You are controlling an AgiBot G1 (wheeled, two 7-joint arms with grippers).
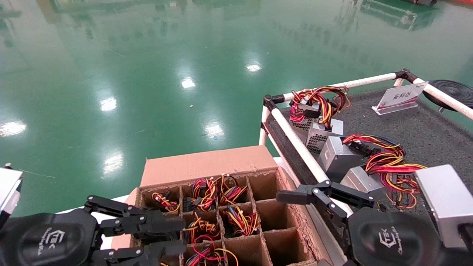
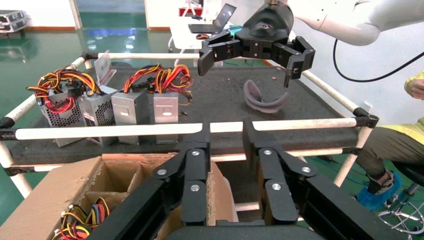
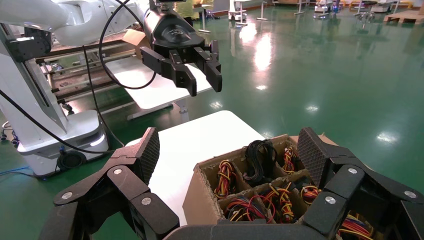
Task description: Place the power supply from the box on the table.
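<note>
The box (image 1: 207, 164) stands low in the head view, its divider cells holding power supplies that show only as wire bundles (image 1: 205, 192). My left gripper (image 1: 183, 236) hovers open over the box's left cells, with nothing between its fingers (image 2: 202, 137). Over the box's right edge, by the table rail, my right gripper (image 1: 299, 229) is spread wide and empty. Its ridged pads (image 3: 150, 150) frame the wire-filled cells (image 3: 260, 200) below. Several silver power supplies (image 1: 340, 155) with coloured wires lie on the dark table (image 1: 425, 133), in a row behind the rail (image 2: 130, 110).
A white tube rail (image 1: 295, 144) runs between box and table. A white sign (image 1: 399, 98) and a black disc (image 1: 451, 92) sit at the table's far end. A purple-grey curved piece (image 2: 265, 97) lies on the felt. A seated person (image 2: 400, 140) is beside the table. Green floor surrounds everything.
</note>
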